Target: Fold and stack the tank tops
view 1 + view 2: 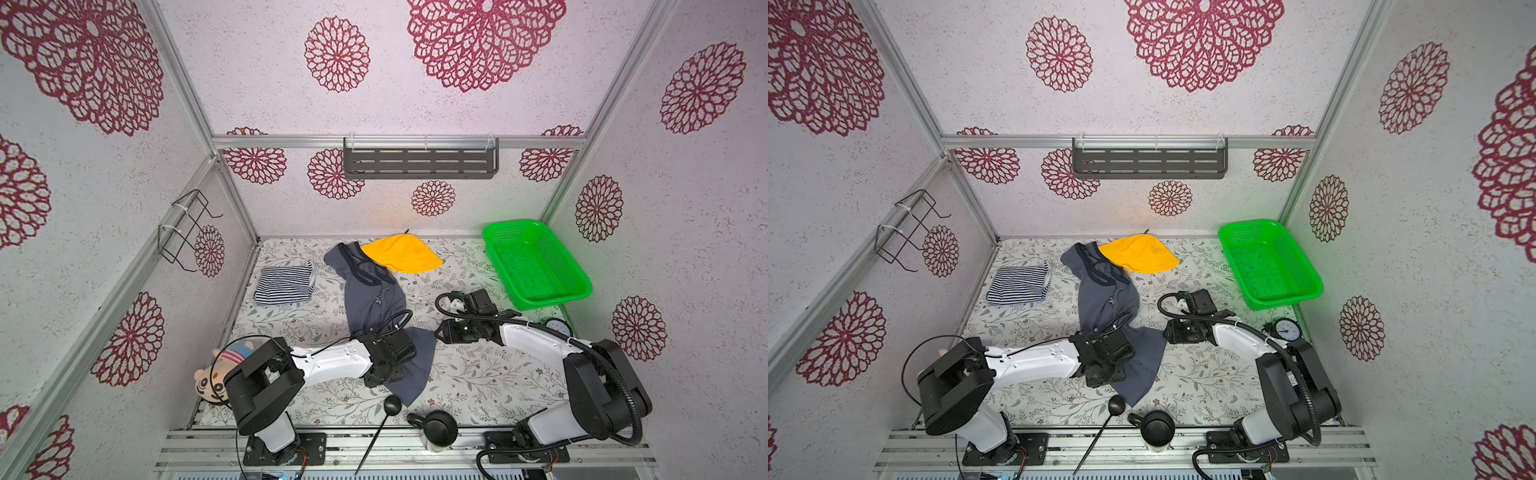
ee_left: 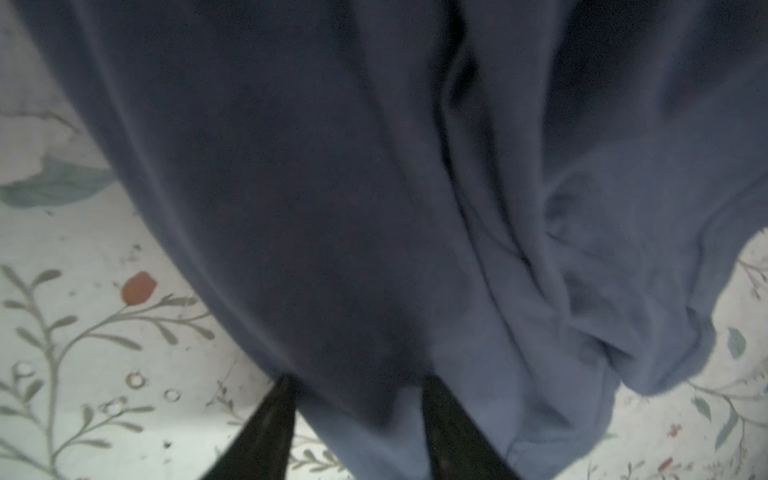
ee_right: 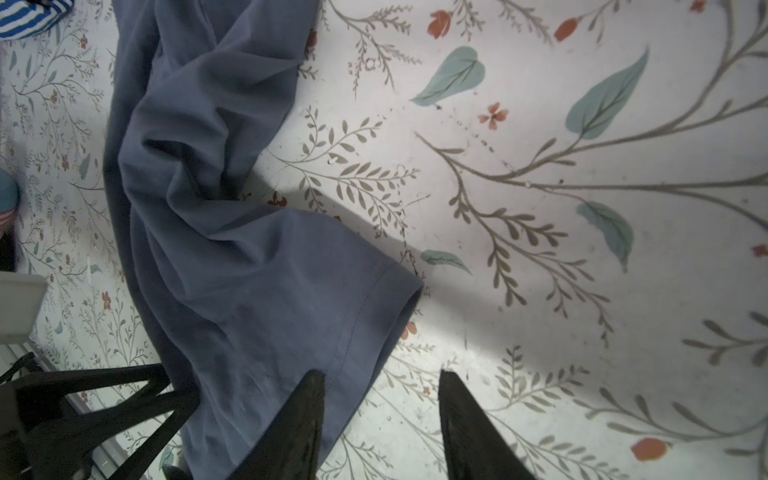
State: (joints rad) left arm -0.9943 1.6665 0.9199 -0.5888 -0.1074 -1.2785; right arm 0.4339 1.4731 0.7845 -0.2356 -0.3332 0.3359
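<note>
Striped tank tops (image 1: 284, 286) lie folded in one pile near the yellow hat (image 1: 401, 253). Slate tank top (image 1: 372, 299) is unfolded and rumpled, one end touching the hat, the rest trailing away from it. Left gripper (image 2: 359, 379) straddles bunched cloth; whether it has a firm pinch I cannot tell. Right gripper (image 3: 381, 372) fingers are apart at the hem, empty. By my reckoning, folding this top and stacking it remain.

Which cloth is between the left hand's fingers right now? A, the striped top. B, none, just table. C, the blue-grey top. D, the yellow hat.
C: in the left wrist view the blue-grey top fills the gap between the fingers of the left hand; whether it is pinched is unclear.
</note>
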